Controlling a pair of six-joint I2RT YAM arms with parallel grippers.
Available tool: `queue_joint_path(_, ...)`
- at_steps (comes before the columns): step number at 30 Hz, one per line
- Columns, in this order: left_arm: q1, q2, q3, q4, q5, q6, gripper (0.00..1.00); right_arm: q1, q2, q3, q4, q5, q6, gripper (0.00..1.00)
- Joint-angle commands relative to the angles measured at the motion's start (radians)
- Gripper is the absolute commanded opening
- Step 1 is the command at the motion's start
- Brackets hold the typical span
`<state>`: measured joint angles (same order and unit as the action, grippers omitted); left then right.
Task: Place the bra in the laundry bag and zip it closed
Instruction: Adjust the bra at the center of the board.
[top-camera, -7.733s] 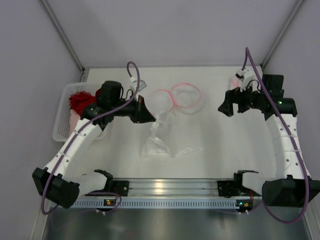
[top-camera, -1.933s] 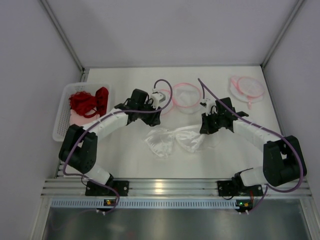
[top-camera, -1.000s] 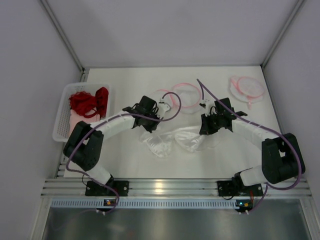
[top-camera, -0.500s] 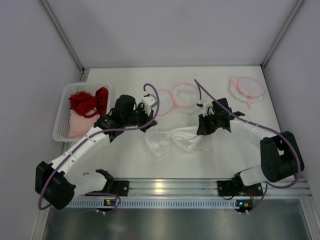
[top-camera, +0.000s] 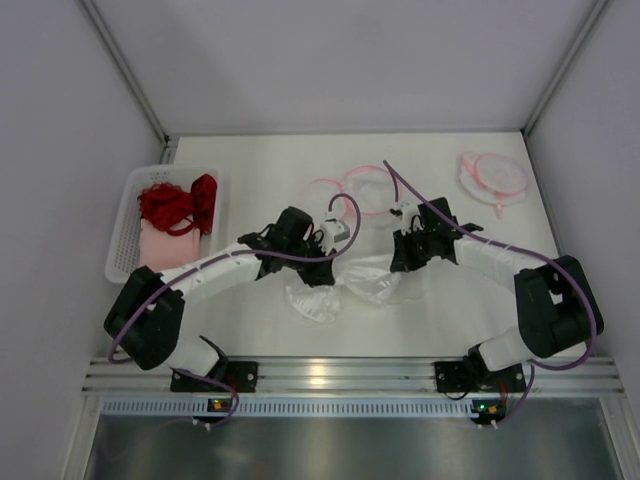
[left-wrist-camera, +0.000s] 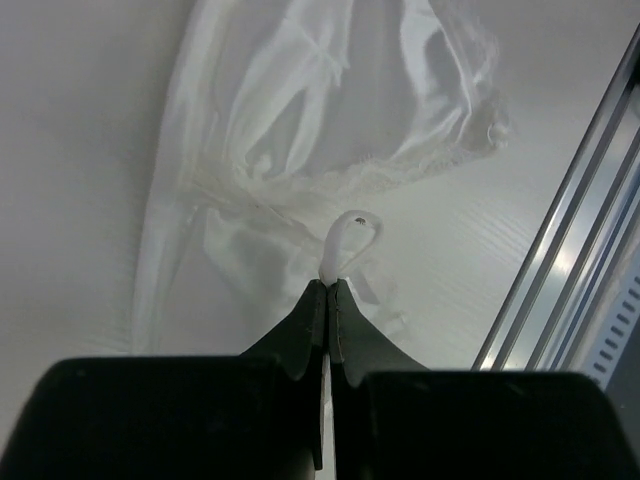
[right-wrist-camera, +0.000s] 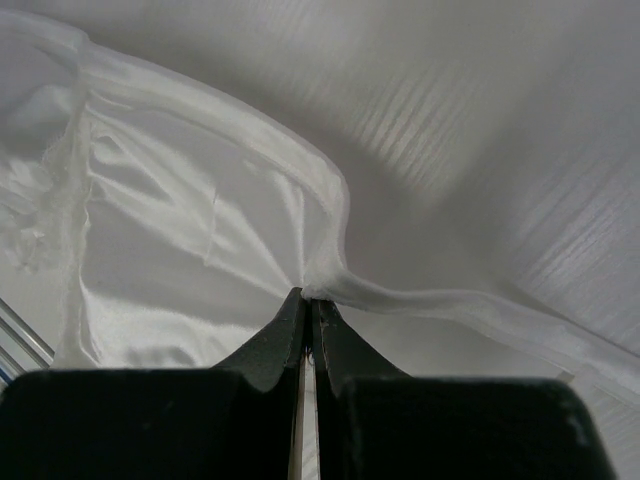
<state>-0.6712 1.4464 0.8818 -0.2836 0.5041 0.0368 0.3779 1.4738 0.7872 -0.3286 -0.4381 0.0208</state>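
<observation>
The white satin bra (top-camera: 345, 285) lies crumpled on the table (top-camera: 250, 170), near its middle, stretched between the two arms. The left pincer (top-camera: 322, 268) sits low at the bra's middle and the right pincer (top-camera: 398, 262) at its right end.

In the left wrist view the left pincer (left-wrist-camera: 328, 285) has its tips pressed together on a small white strap loop (left-wrist-camera: 352, 232) of the bra (left-wrist-camera: 300, 120), whose cup spreads out on the table just beyond the tips. In the right wrist view the right pincer (right-wrist-camera: 308, 296) is pressed together on the rolled edge of the bra (right-wrist-camera: 180, 230), and the fabric fans out to the left of the tips.

A round, pink-rimmed laundry bag (top-camera: 365, 190) lies flat just behind the bra, apart from both pincers. A second pink-rimmed bag (top-camera: 495, 173) lies at the far right corner. A white basket (top-camera: 125, 235) at the left edge holds a red garment (top-camera: 180, 200).
</observation>
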Motion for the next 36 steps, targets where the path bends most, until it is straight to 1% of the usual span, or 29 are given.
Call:
queue_joint_path(1,-0.031,0.024,-0.046,-0.024,0.031,0.144,0.0,0.01,-0.007,0.038,0.045,0.032,-0.004,0.0)
queue_joint_path(2,-0.034,0.04,-0.047,-0.043,0.018,0.173,0.0,0.009,-0.009,0.038,0.043,0.036,-0.004,0.0)
queue_joint_path(3,-0.036,0.061,-0.034,-0.113,-0.008,0.217,0.0,0.009,-0.006,0.038,0.046,0.039,-0.005,0.0)
queue_joint_path(6,-0.034,0.132,0.002,-0.144,-0.062,0.268,0.0,0.007,0.003,0.044,0.053,0.048,-0.012,0.0)
queue_joint_path(8,-0.041,0.204,0.026,-0.158,-0.11,0.276,0.0,0.007,0.014,0.061,0.046,0.052,-0.01,0.0)
queue_joint_path(9,-0.042,0.236,0.063,-0.178,-0.128,0.279,0.0,0.007,0.02,0.07,0.042,0.052,-0.012,0.0)
queue_joint_path(10,-0.041,0.299,0.077,-0.219,-0.157,0.279,0.0,0.006,0.022,0.079,0.036,0.052,-0.043,0.0)
queue_joint_path(12,-0.039,0.337,0.094,-0.235,-0.161,0.282,0.0,0.006,0.016,0.101,0.023,0.058,-0.056,0.0)
queue_joint_path(14,-0.042,0.339,0.095,-0.239,-0.15,0.281,0.0,0.007,0.007,0.122,0.013,0.07,-0.07,0.01)
queue_joint_path(15,-0.041,0.315,0.095,-0.239,-0.119,0.281,0.0,0.007,-0.004,0.13,-0.007,0.075,-0.087,0.07)
queue_joint_path(18,-0.041,0.269,0.097,-0.243,-0.092,0.272,0.0,0.007,-0.033,0.164,-0.062,0.091,-0.117,0.22)
queue_joint_path(19,-0.042,0.237,0.1,-0.243,-0.091,0.27,0.0,0.006,-0.043,0.171,-0.075,0.096,-0.122,0.38)
queue_joint_path(21,-0.042,0.209,0.105,-0.261,-0.104,0.27,0.04,-0.002,-0.079,0.19,-0.096,0.111,-0.133,0.56)
queue_joint_path(22,-0.041,0.189,0.106,-0.269,-0.108,0.273,0.05,-0.005,-0.09,0.195,-0.119,0.116,-0.136,0.68)
queue_joint_path(24,-0.041,0.174,0.108,-0.284,-0.118,0.275,0.09,-0.016,-0.115,0.21,-0.148,0.134,-0.157,0.76)
queue_joint_path(26,-0.041,0.155,0.108,-0.293,-0.119,0.272,0.12,-0.03,-0.125,0.224,-0.197,0.145,-0.171,0.78)
queue_joint_path(27,-0.041,0.148,0.108,-0.295,-0.119,0.265,0.16,-0.037,-0.133,0.228,-0.213,0.147,-0.183,0.78)
queue_joint_path(29,-0.041,0.12,0.109,-0.295,-0.118,0.256,0.19,-0.066,-0.141,0.228,-0.263,0.168,-0.202,0.77)
queue_joint_path(30,-0.041,0.109,0.112,-0.295,-0.116,0.252,0.25,-0.079,-0.151,0.222,-0.273,0.174,-0.226,0.75)
queue_joint_path(33,-0.041,0.063,0.124,-0.295,-0.107,0.245,0.33,-0.123,-0.159,0.185,-0.296,0.226,-0.298,0.69)
queue_joint_path(34,-0.041,0.04,0.129,-0.295,-0.104,0.244,0.39,-0.134,-0.156,0.173,-0.297,0.237,-0.324,0.66)
queue_joint_path(36,-0.041,0.02,0.146,-0.301,-0.102,0.247,0.43,-0.16,-0.135,0.138,-0.284,0.283,-0.401,0.63)
